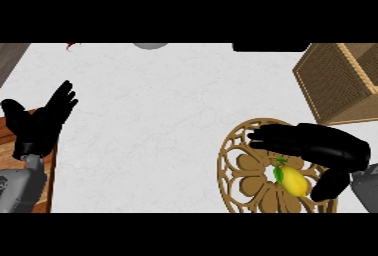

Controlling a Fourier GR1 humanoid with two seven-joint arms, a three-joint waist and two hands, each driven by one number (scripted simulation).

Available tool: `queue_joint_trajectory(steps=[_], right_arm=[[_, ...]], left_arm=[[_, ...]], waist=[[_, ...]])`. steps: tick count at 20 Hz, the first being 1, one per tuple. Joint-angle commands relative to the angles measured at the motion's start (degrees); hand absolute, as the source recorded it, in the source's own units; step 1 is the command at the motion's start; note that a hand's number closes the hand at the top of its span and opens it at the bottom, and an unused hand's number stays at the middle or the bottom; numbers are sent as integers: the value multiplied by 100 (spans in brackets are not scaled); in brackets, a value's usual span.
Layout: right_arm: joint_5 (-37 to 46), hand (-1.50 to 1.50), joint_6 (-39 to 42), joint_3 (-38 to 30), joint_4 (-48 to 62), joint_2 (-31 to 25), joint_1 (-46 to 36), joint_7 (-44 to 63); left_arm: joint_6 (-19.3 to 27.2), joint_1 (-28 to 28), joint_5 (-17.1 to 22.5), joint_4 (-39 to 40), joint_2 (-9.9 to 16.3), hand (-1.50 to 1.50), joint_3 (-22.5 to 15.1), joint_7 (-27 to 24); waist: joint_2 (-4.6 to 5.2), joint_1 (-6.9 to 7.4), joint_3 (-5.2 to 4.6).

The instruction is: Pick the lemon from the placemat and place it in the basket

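The left hand (40, 122) rests open at the left edge, while the lemon (294, 180) lies on the round placemat (235, 165) under the spread right hand (317, 145), so grasping seems underway and next calls for closing, then carrying to the basket (332, 85).

Light was even and bright across the white counter (162, 130), with no glare. No distinct cast shadows showed beneath the right hand (317, 147) or beside the left hand (40, 122). Both black hands read as flat silhouettes with little surface detail.
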Motion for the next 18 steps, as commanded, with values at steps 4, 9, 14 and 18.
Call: queue_joint_trajectory(steps=[4, 9, 14, 18], right_arm=[[708, -150, 178, 164, 940, 306, -578, -563], [907, -150, -186, 148, 1215, -55, -314, -1352], [591, -150, 66, 214, 1009, -91, -222, -1391], [694, -150, -171, 419, 1297, -53, -285, -1544]], left_arm=[[-14, -199, -231, 99, -193, 0, 28, 115], [-289, -55, -93, -52, 9, 0, 311, 142], [16, -137, -332, 149, -332, 0, 227, 49], [-53, 270, -405, -498, -334, 0, 64, 231]], waist=[[-1, -11, -3], [-3, -13, -2], [-2, -51, -4], [-10, 27, 0]])
